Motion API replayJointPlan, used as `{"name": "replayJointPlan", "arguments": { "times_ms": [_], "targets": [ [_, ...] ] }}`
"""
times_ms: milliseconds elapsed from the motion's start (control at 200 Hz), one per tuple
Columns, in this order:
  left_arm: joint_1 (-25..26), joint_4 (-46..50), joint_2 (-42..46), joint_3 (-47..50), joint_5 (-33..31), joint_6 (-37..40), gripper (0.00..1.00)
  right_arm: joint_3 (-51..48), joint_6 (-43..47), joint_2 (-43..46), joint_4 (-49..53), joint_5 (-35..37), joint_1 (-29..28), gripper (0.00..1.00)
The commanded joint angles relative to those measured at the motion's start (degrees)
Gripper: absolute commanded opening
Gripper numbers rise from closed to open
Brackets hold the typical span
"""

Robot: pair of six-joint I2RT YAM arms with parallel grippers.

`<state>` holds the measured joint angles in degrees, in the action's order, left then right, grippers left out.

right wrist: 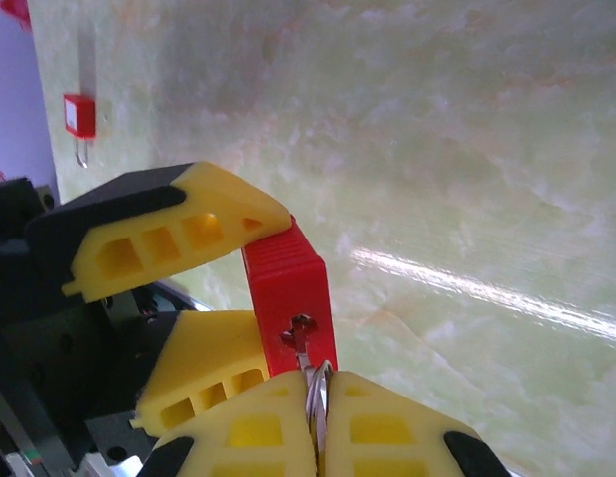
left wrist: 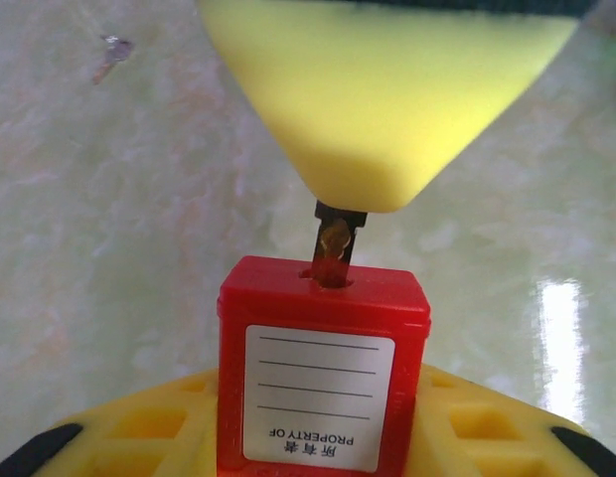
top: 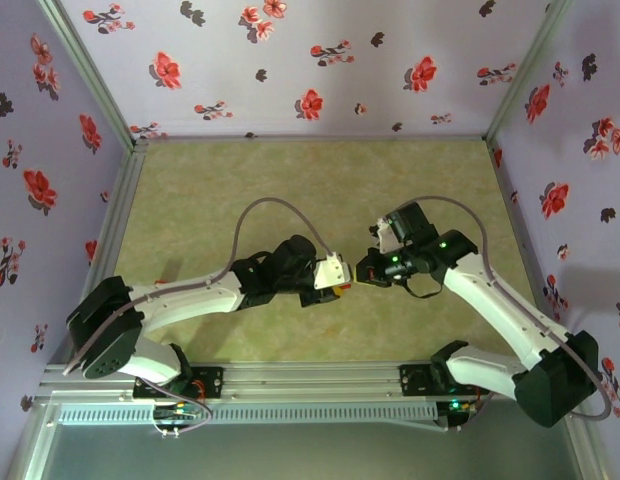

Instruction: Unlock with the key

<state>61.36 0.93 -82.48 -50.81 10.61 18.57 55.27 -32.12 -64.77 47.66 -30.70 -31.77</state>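
Key [left wrist: 334, 248] tip in padlock [left wrist: 323, 368] keyway, shaft in line with right fingers [right wrist: 238, 437] gripping it; left fingers [right wrist: 159, 243] clamp padlock

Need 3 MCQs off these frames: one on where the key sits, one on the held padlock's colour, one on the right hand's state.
1. The left hand grips the padlock. Where is the tip of the key?
A) against the padlock's side
B) in the padlock's keyhole
C) apart from the padlock

2. The padlock's body is:
A) red
B) blue
C) black

3. The right hand is:
A) wide open
B) shut on nothing
C) shut on the key

Answers:
1 B: the left wrist view shows the key's blade entering the hole in the padlock's end face.
2 A: the body is red in both wrist views.
3 C: the right wrist view shows the key pinched between its yellow fingers.
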Motion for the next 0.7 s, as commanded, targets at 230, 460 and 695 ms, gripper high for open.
{"name": "replayJointPlan", "arguments": {
  "times_ms": [230,460,695],
  "targets": [
    [1.91,-32.36,1.24,-7.16,16.72,-5.26,0.00,7.43,8.92,-3.56,-2.30,-1.56,-0.69,0.00],
    [3.81,-32.31,3.10,-6.45,10.28,-0.45,0.00,8.70,3.19,-3.00,-0.44,-5.05,-0.14,0.00],
    [10.33,-32.80,1.26,-8.79,2.00,13.96,0.00,5.40,-3.30,-1.70,-3.78,-6.91,-0.22,0.00]
  ]
}}
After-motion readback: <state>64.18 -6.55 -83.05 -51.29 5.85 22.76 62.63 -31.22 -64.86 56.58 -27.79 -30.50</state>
